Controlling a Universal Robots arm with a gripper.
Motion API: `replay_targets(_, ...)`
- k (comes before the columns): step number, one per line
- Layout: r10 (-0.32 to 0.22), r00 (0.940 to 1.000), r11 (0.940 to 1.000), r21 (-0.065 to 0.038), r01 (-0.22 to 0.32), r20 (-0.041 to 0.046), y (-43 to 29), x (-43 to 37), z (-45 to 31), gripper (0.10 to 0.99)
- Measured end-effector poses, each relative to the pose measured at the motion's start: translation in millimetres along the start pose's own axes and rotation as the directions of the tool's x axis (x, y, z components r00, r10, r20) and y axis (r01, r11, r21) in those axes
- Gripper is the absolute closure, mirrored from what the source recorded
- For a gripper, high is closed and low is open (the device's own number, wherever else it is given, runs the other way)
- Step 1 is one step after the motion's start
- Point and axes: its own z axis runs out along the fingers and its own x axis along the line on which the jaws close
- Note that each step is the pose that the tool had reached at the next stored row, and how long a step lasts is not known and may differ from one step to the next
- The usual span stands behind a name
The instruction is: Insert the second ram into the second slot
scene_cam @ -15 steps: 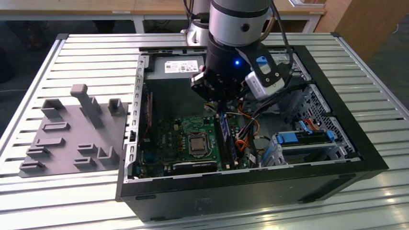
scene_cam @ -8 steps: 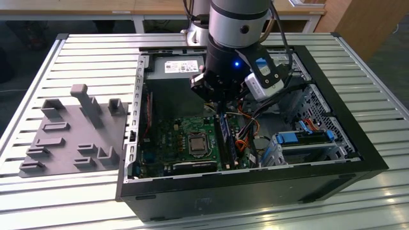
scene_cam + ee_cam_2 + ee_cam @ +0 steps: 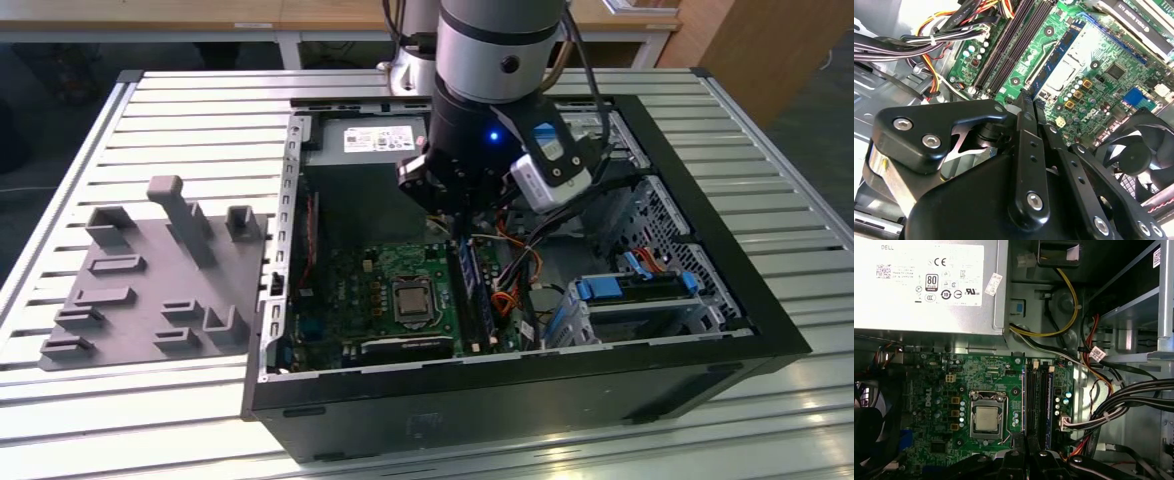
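Observation:
The second ram (image 3: 1056, 60) is a thin blue stick lying along the memory slot closest to the processor socket (image 3: 987, 418). It also shows in the exterior view (image 3: 470, 290). My gripper (image 3: 1028, 100) is shut, fingertips closed on the end of that stick. It hangs right at the near end of that stick. In the exterior view the gripper (image 3: 458, 228) reaches down into the open computer case (image 3: 694, 290). In the first wrist view the gripper (image 3: 1025, 442) sits at the end of the slot row. Another blue stick (image 3: 1049, 405) stands in the slot nearest the cables.
Bundled cables (image 3: 1124, 400) run beside the slots. The power supply (image 3: 924, 285) fills the far end of the case, and a black fan (image 3: 1139, 150) sits by the board. Light-blue drive clips (image 3: 627, 290) are at the exterior view's right. A grey fixture plate (image 3: 147, 290) lies left of the case.

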Motion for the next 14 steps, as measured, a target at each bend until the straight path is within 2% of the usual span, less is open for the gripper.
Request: replay_targets(14,0.0,1.0,1.0,0.0,0.0,0.0,-0.1,0.0,3.5,0.953)
